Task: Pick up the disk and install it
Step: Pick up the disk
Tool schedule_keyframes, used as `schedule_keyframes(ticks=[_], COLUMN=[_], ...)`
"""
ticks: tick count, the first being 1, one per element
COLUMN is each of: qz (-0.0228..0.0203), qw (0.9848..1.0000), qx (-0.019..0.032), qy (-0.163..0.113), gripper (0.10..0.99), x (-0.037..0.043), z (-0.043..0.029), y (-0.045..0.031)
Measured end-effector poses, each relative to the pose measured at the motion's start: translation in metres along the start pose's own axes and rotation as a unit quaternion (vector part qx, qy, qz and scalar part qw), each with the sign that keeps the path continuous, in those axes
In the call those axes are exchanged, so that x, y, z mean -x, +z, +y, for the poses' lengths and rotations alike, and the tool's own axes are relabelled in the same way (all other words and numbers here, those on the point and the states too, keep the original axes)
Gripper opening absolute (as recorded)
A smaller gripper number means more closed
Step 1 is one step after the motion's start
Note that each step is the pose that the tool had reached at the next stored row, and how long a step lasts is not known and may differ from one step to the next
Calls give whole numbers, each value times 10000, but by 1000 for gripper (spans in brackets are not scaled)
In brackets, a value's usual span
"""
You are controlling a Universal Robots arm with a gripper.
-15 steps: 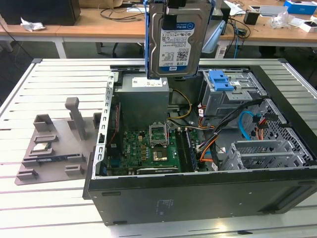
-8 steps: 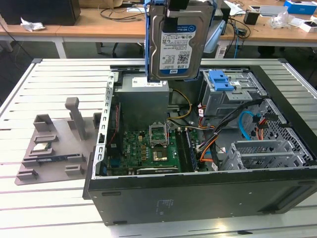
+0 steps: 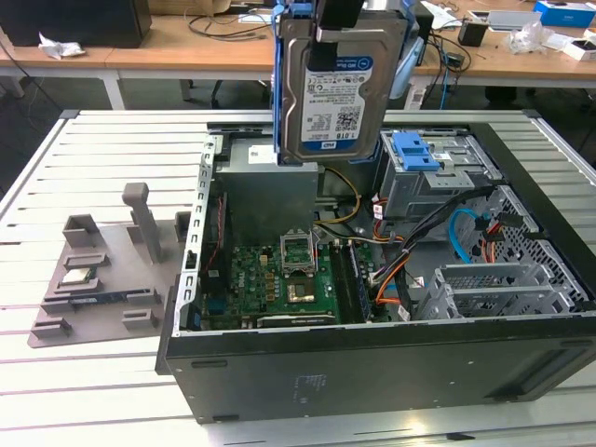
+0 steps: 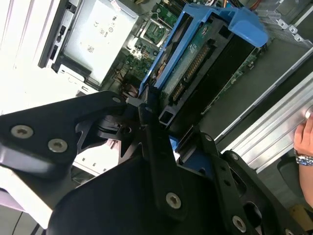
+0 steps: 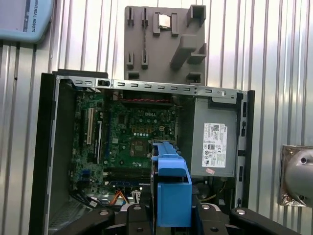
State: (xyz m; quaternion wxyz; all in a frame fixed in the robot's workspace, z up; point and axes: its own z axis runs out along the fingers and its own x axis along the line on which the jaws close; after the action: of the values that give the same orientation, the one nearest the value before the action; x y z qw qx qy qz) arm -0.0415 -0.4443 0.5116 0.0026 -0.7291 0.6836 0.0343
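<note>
Slatted metal table [image 3: 93, 410] carries the open computer case [image 3: 372, 377]. Exterior view: the claw [image 3: 333, 33] is clamped on the top edge of the disk [image 3: 340, 102], which hangs upright beneath it, above the case. Second wrist view: fingers [image 4: 146, 120] bear on the blue rails [image 4: 242, 24]. First wrist view: motherboard [image 5: 142, 132] lies beyond the disk. We judge the disk stiff, dense and shock-sensitive; best held by the rails, not the label face.

Silver disk [image 3: 333, 88] with blue rails, label facing out, upright, held aloft
</note>
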Motion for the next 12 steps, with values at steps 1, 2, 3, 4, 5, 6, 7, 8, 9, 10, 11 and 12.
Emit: schedule_keyframes(ticks=[1,2,3,4,5,6,7,8,9,10,11,12], qz=[0,0,0,1,1,0,0,0,0,0,0,0], qw=[10000,10000,10000,10000,10000,10000,10000,10000,10000,10000,10000,10000], qx=[0,0,0,0,0,0,0,0,0,0,0,0], qy=[0,0,0,0,0,0,0,0,0,0,0,0], gripper=[365,365,365,365,365,365,365,365,365,365,365,365], x=[-24,-43,-55,-74,-89,-115,-137,-147,-177,-203,-233,-255], z=[1,3,4,5,6,7,9,9,11,13,15,16], y=[-1,-2,-3,-4,-4,-5,-6,-6,-7,-8,-10,-10])
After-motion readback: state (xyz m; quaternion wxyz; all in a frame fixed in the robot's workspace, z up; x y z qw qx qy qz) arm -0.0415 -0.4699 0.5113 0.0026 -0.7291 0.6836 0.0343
